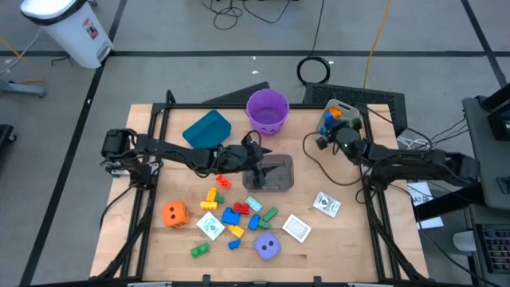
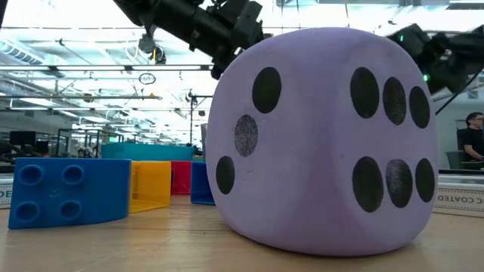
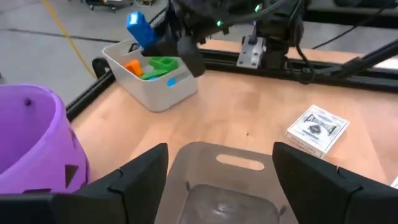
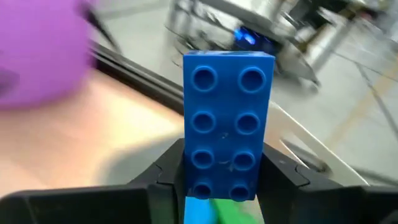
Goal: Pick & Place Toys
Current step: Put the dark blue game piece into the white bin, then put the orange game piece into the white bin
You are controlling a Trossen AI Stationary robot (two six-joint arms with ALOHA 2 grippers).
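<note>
My right gripper [image 4: 224, 171] is shut on a blue eight-stud block [image 4: 227, 124], over a white tub [image 3: 155, 84] of orange and green blocks at the table's far right [image 1: 341, 113]. My left gripper [image 3: 217, 177] is open at mid-table. Its fingers stand on either side of a clear tub [image 3: 217, 193], also visible from above [image 1: 272, 172]. Loose blocks [image 1: 235, 215], an orange die [image 1: 174, 213], a purple die [image 1: 268, 248] and white cards [image 1: 296, 228] lie on the near half of the table. My right gripper pinches the blue block's two long sides at its lower end [image 4: 193, 177] between its two fingers [image 4: 283, 177]. The block stands out along the fingers, studs toward the wrist camera. It is lifted clear above the white tub, as the left wrist view shows [image 3: 138, 28].
A purple bucket [image 1: 267, 110] and a teal bin [image 1: 207, 129] stand at the far edge. A boxed card deck [image 3: 317, 129] lies right of the clear tub. The purple die [image 2: 321, 143] fills most of the low view, with blue [image 2: 68, 189] and yellow [image 2: 151, 185] blocks beside it.
</note>
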